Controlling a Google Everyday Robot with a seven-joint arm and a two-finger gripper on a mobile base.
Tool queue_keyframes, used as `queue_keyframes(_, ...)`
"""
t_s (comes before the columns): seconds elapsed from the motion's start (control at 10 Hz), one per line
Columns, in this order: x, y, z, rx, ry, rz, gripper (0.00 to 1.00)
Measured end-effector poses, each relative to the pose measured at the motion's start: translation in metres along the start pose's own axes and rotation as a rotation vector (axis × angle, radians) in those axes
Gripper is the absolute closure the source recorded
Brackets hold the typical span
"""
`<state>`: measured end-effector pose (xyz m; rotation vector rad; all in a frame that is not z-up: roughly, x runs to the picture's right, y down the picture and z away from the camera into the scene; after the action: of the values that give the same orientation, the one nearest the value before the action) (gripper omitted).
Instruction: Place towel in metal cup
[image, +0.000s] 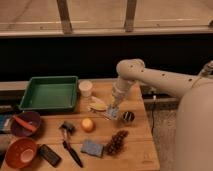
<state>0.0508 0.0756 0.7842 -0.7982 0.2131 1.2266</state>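
Note:
A pale yellowish crumpled piece, apparently the towel (98, 104), lies on the wooden table (140, 150) right of the white cup. The small dark metal cup (128, 117) stands upright near the table's right edge. My gripper (113, 111) hangs from the white arm (150, 75) and points down at the table. It is between the towel and the metal cup, just left of the cup, with its tip raised well above the table, by the towel's right end in my view. A small pale bit shows at the tip; I cannot tell whether it is held.
A green tray (49, 93) sits at the back left, with a white cup (86, 88) beside it. An orange (87, 124), grapes (116, 143), a blue sponge (92, 148), a black brush (69, 142), a remote (49, 154) and two bowls (21, 152) lie in front.

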Motion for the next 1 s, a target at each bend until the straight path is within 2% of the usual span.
queue_keyframes(0.2,0.001,-0.002,-0.036,0.046,-0.09,0.031,1.0)
queue_keyframes(0.3,0.008,-0.013,-0.051,0.067,-0.117,0.065,1.0)
queue_keyframes(0.5,0.025,-0.04,-0.062,0.097,-0.141,0.126,1.0)
queue_keyframes(0.6,0.036,-0.061,-0.063,0.117,-0.148,0.17,1.0)
queue_keyframes(0.7,0.044,-0.079,-0.054,0.136,-0.147,0.212,1.0)
queue_keyframes(1.0,0.048,-0.096,-0.028,0.142,-0.122,0.267,1.0)
